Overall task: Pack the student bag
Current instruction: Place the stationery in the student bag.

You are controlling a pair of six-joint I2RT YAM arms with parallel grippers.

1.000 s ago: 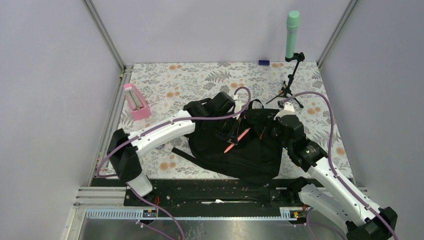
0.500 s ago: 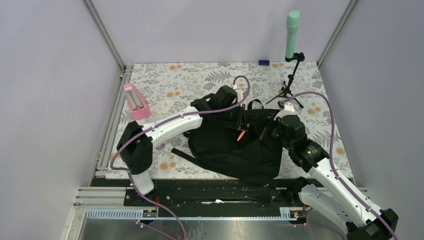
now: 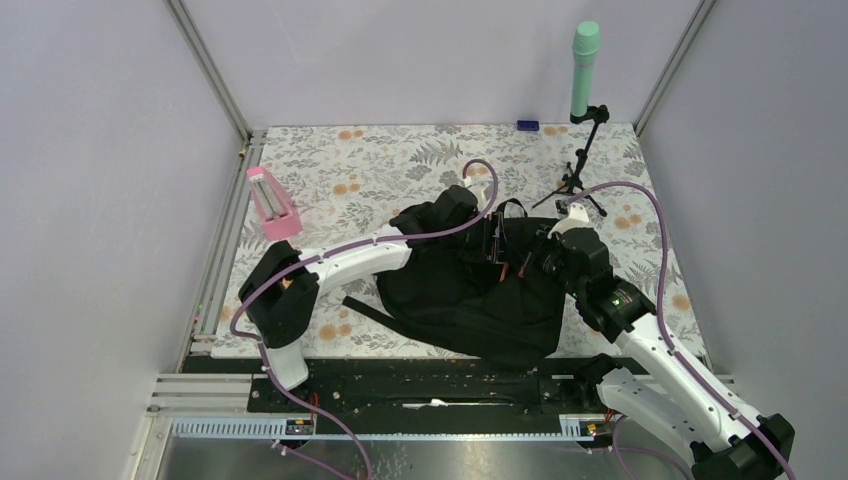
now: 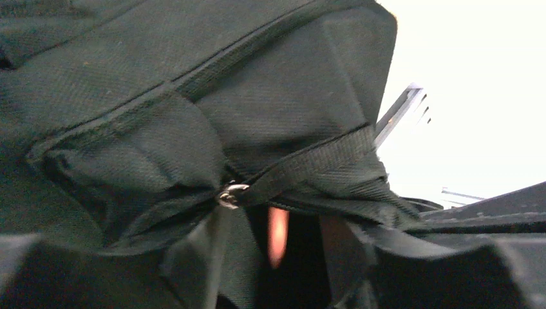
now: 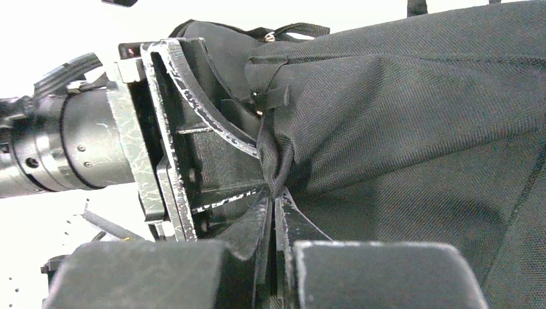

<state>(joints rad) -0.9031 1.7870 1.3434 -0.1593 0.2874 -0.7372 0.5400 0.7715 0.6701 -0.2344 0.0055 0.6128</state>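
Since L arm swung over student bag [image 3: 470, 300] mouth, left gripper [image 3: 491, 244] went part-open, orange pen [image 4: 278, 235] prob dropping in = item packed; right gripper [image 5: 275, 215] clamped on bag rim.

Overhead view: even, diffuse light from above. I see only weak, soft-edged shadows on the floral table [image 3: 400, 160]. The student bag [image 3: 470, 300] reads as one black mass there, its folds mostly lost. Left wrist view: background blown out to white at upper right. Fabric weave is fairly sharp mid-frame, an orange object [image 4: 278, 235] in the dark gap is smeared, and the bottom foreground is out of focus. Right wrist view: white overexposure at upper left, weave crisp, bottom edge soft.
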